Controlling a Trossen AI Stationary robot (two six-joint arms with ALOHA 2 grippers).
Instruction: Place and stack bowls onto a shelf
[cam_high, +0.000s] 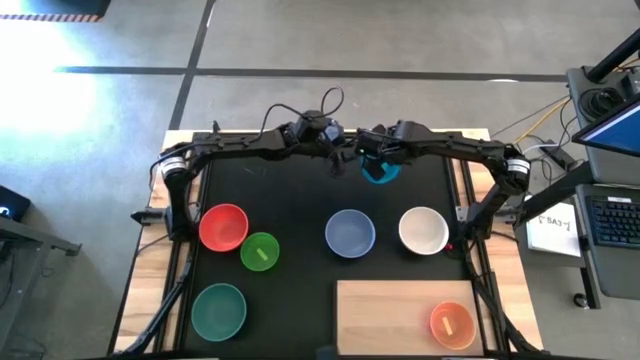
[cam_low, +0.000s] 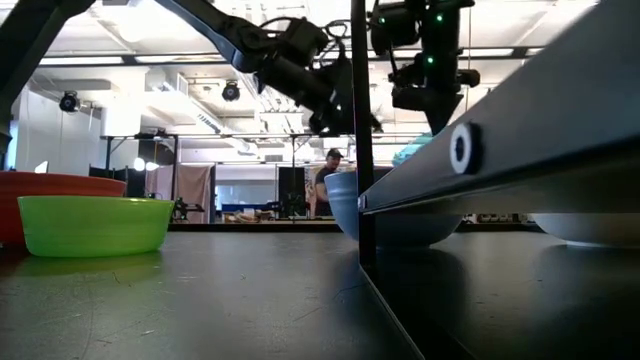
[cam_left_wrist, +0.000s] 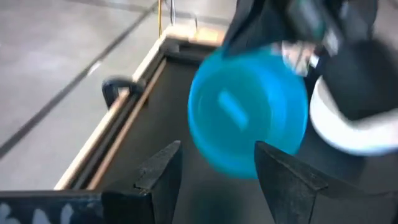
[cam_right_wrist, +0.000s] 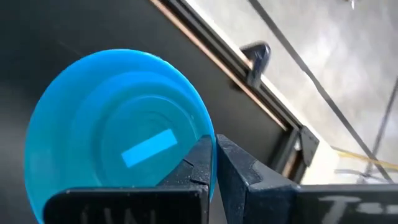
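While six bowls waited off the shelf (cam_high: 385, 305), only an orange bowl (cam_high: 452, 323) sat on it, seen from above. Wrist views showed the right gripper (cam_right_wrist: 214, 163) pinching the blue bowl (cam_right_wrist: 118, 124) aloft by its rim, the left gripper (cam_left_wrist: 214, 171) spread empty beside it.

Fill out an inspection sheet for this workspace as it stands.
Surface: black mat on a pale wood table.
Job's things: shelf holds one orange-looking bowl; red, light green, teal-green, periwinkle and white bowls on the mat.
Clutter: nothing seen.
Grippers: right gripper shut on blue bowl's rim; left gripper open, facing it.
Cables: wires over both arms.
Surroundings: person in the background, laptop at right.
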